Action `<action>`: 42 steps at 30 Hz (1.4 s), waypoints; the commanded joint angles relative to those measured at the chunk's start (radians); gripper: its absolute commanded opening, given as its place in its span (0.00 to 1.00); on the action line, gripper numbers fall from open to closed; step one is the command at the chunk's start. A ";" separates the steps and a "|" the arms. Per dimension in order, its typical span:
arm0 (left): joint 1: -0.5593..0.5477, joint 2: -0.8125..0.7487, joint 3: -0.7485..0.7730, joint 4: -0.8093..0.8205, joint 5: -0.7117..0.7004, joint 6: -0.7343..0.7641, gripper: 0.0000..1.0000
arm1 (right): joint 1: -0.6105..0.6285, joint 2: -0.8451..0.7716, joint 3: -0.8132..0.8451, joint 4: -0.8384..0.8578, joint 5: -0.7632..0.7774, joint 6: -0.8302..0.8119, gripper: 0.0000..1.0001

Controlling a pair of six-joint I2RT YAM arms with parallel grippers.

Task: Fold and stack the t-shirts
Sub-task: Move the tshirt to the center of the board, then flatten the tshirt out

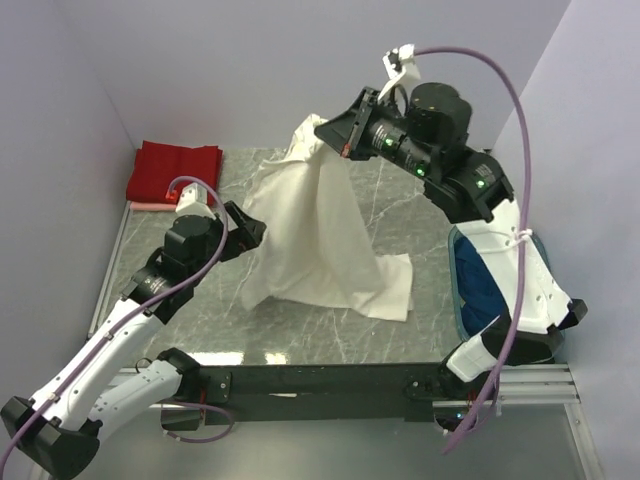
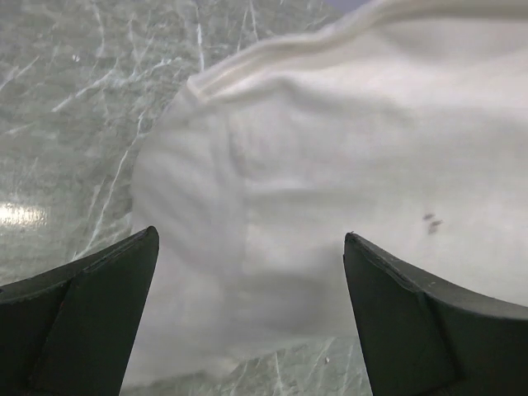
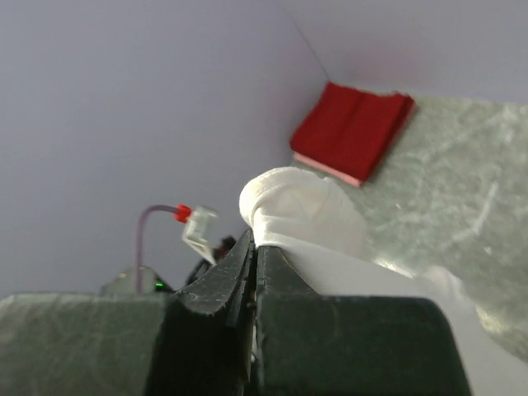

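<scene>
Cream-white t-shirt hangs from the right hand, clamped shut on its top; hem rests on tabletop. Left hand gapes wide, empty, beside it. Risk: thin pinch slipping, shirt collapsing.

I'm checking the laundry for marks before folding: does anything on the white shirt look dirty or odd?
Yes. In the left wrist view the cream-white t-shirt has two small dark specks on otherwise clean cloth. Stain, lint or hole cannot be told. Nothing else on it stands out.
</scene>
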State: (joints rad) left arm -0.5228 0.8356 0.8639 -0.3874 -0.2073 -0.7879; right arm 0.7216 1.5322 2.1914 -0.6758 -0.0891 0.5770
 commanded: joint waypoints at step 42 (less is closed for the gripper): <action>0.285 -0.257 -0.156 -0.177 -0.211 -0.232 0.89 | 0.286 0.433 -0.624 0.306 0.092 -0.184 0.38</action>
State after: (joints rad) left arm -0.2501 0.6117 0.6006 -0.5152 -0.3481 -1.0401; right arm 0.9707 1.9202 1.4742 -0.3870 0.0059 0.4763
